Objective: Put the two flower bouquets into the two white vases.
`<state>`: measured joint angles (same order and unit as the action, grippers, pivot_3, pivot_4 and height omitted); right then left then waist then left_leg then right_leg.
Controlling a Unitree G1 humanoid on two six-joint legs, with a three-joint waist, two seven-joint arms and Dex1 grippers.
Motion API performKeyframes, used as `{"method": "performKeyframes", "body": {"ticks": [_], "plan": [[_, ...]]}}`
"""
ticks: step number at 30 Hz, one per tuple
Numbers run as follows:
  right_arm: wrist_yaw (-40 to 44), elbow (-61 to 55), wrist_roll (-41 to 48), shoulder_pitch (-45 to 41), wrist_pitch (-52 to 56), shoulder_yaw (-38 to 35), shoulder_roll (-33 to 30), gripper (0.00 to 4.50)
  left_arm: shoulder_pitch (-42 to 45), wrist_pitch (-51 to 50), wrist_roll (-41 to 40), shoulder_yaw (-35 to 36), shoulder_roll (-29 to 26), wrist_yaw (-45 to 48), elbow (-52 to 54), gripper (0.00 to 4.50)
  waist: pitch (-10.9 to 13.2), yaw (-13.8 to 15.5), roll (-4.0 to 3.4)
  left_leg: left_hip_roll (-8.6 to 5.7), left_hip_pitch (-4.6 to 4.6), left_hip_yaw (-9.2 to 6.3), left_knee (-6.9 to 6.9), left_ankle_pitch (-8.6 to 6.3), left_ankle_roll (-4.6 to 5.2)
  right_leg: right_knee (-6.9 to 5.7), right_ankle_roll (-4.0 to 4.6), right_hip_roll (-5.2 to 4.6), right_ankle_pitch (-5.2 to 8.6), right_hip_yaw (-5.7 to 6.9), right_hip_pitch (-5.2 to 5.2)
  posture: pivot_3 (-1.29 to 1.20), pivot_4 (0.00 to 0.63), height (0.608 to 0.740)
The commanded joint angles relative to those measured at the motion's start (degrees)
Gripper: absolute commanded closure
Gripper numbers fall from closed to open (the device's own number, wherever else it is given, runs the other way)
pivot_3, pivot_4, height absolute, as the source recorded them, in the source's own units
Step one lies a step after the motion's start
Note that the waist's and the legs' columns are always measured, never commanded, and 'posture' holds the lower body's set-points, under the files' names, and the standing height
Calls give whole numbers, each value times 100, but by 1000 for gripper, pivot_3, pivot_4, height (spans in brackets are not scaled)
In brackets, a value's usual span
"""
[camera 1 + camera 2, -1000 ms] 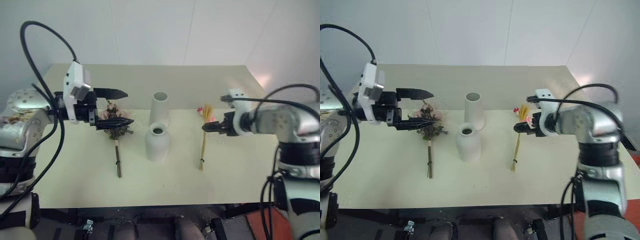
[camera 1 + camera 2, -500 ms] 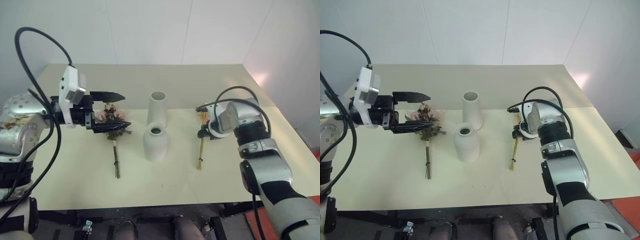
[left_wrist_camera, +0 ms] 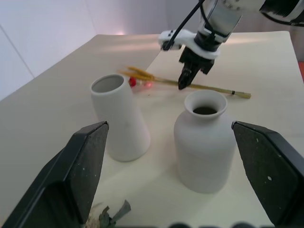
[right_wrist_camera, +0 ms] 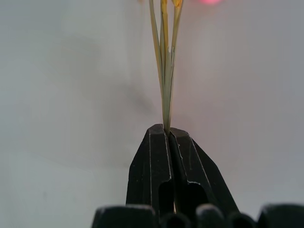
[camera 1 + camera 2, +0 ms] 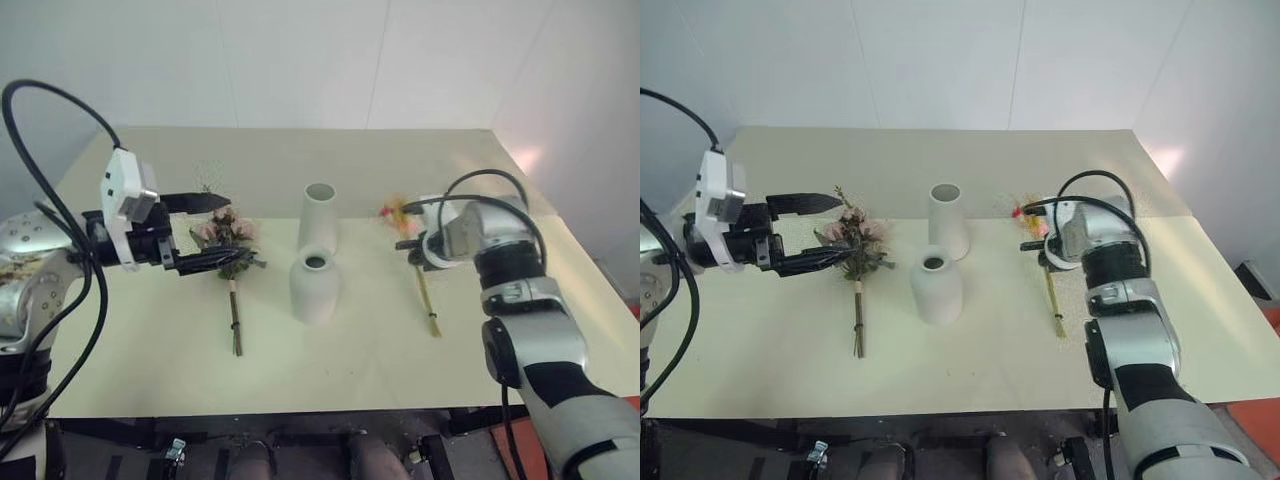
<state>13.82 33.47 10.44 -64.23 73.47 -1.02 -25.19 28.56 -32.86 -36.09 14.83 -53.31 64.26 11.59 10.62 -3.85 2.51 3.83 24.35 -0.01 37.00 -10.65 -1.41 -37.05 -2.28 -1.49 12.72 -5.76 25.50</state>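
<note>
Right claw [image 4: 167, 135] pinched on grass sprig [image 5: 1051, 295]; left claw [image 5: 825, 232] gapes at nine o'clock of rose bunch [image 5: 853, 235].

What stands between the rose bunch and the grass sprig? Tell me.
In the left eye view, both white vases stand there: the tall vase farther back and the rounded vase in front of it, nearer the rose bunch than the grass sprig.
</note>
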Motion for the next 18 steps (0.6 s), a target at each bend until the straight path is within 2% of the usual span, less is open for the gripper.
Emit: {"method": "performKeyframes", "body": {"ticks": [1, 4, 6, 13, 18], "plan": [[119, -1077, 187, 272, -685, -654, -291, 4487, -84, -59, -96, 311, -107, -187, 170, 0, 0, 5, 0, 0, 1, -1, 0, 0, 0, 3, -1, 0, 0, 1, -1, 0, 150, 740], [-13, -1752, 697, 333, -1436, -1641, 51, 4487, -186, -126, -118, 366, -128, -257, 155, 0, 0, -37, 0, 1, -6, 0, 0, 0, 0, -1, -1, 1, 0, 0, -3, 0, 150, 740], [79, -2210, 964, 322, -2064, -1955, 312, 4487, -176, -200, -131, 390, -160, -294, 82, 0, 1, -107, -1, 4, -13, 0, -1, 0, 0, -7, -3, 8, -2, -5, -2, 0, 150, 740], [555, -3064, 1353, 253, -3601, -1647, 986, 4487, -8, -350, -46, 221, -386, -215, -200, 0, 2, -172, -3, 9, -14, -7, -5, 0, 0, -7, -2, 13, -2, -3, -3, 0, 150, 740], [794, -2985, 1332, 185, -4495, -1239, 1431, 4487, 116, -454, -70, 181, -498, -183, -244, 0, 3, -172, -5, 9, -13, -7, -5, 0, 0, -8, -1, 12, -2, -1, -2, 0, 150, 740]]}}
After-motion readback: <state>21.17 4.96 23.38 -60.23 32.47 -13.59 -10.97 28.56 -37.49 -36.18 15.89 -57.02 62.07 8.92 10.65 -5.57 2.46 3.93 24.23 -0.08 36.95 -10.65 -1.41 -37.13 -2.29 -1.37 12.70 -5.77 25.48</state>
